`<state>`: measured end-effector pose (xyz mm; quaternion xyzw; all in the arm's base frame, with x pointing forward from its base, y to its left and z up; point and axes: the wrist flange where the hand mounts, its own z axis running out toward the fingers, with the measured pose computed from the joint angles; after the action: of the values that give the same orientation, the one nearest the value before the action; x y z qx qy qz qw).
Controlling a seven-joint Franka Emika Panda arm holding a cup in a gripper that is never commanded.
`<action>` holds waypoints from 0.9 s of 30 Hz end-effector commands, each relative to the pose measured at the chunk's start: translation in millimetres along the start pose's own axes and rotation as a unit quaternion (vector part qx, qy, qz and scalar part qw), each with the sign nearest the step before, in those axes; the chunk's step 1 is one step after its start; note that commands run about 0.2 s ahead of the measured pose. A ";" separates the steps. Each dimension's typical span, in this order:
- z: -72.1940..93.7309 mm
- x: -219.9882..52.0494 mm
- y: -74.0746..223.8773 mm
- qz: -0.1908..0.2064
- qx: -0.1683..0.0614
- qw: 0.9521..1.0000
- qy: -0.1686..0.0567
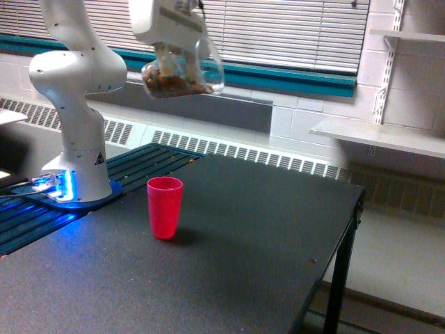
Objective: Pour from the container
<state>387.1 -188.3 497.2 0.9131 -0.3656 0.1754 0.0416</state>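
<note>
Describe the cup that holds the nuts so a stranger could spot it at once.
Start at the white arm at the exterior view's left and follow it up to its gripper, high over the black table. The clear cup hangs there tilted, brown nuts inside, unlike the opaque red cup standing below.
</note>
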 end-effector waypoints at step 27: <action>-31.2 -51.9 34.5 -0.026 -0.036 0.998 -0.049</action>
<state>317.8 -170.0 502.2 0.9205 -0.3663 0.1254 0.0518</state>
